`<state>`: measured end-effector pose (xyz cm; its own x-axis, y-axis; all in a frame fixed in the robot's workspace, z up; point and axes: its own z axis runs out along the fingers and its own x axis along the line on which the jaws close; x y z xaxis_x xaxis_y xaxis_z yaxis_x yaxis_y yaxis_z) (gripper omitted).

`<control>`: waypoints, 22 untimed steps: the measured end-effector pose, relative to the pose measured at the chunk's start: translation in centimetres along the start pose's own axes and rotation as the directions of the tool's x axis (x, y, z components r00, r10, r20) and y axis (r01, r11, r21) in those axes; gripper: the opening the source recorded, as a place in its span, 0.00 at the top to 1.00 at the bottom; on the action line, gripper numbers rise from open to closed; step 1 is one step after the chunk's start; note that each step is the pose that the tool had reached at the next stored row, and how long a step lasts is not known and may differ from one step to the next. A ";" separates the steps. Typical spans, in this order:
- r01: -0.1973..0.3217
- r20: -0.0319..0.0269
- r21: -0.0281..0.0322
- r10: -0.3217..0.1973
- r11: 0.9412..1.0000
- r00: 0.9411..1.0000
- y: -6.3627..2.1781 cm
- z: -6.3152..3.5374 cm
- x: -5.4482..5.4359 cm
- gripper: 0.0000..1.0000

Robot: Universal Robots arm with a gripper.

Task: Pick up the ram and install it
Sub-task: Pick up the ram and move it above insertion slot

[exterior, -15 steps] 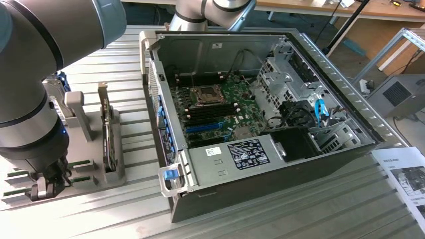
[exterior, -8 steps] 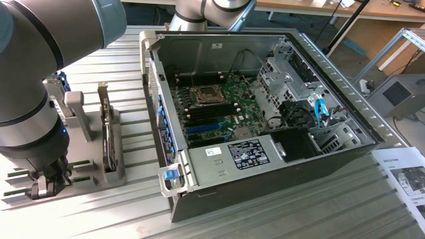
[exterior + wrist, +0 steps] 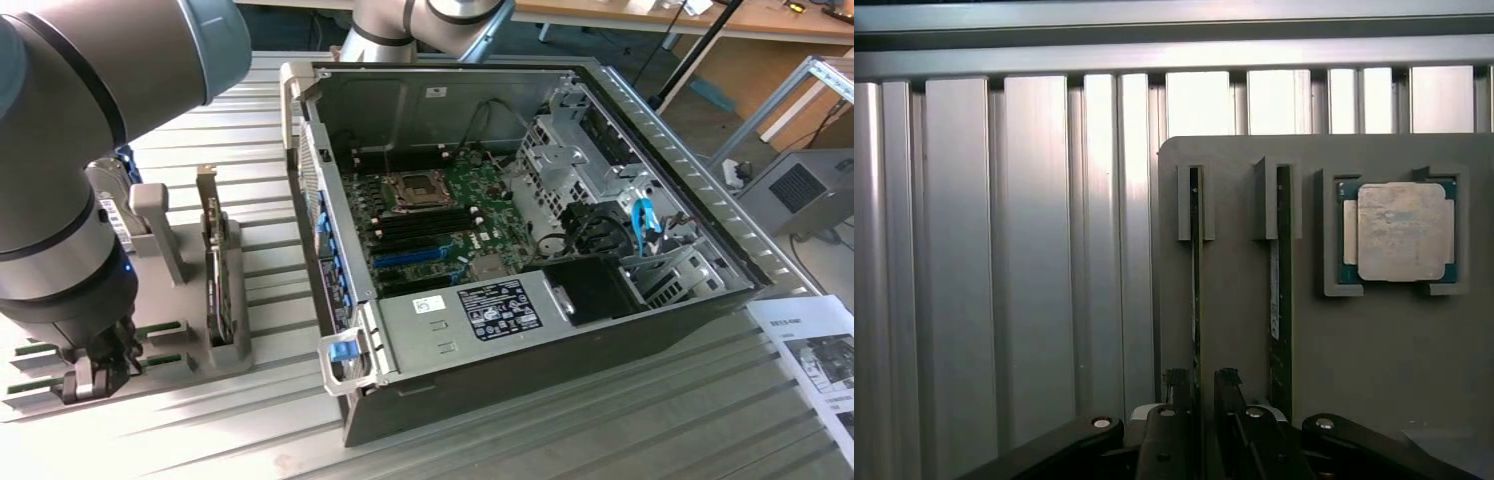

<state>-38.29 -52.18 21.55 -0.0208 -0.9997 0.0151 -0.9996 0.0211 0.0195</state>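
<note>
A ribbed aluminium table (image 3: 534, 440) spans the whole lower part of the exterior view, and its long grooves catch a soft, even light. In the wrist view its slats (image 3: 1034, 250) shine in pale bands with darker gaps between them. Along the top edge, towards the upper right, stands a wooden bench (image 3: 627, 15), with a black bar (image 3: 697, 55) slanting down in front of it. At the right edge a silver profile frame (image 3: 787, 95) shows just above a grey vented box (image 3: 801, 195), and a printed sheet (image 3: 814, 350) lies in the lower right corner
</note>
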 end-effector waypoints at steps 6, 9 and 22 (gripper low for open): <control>0.000 0.000 0.000 0.000 1.000 1.000 -0.01 0.12 0.0 0.75; 0.000 0.000 0.000 0.000 1.000 1.000 -0.01 0.41 0.0 0.75; 0.000 0.000 0.000 0.000 1.000 1.000 0.02 0.47 -0.1 0.75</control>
<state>-38.32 -52.09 21.07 -0.0208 -0.9997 0.0152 -0.9996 0.0211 0.0195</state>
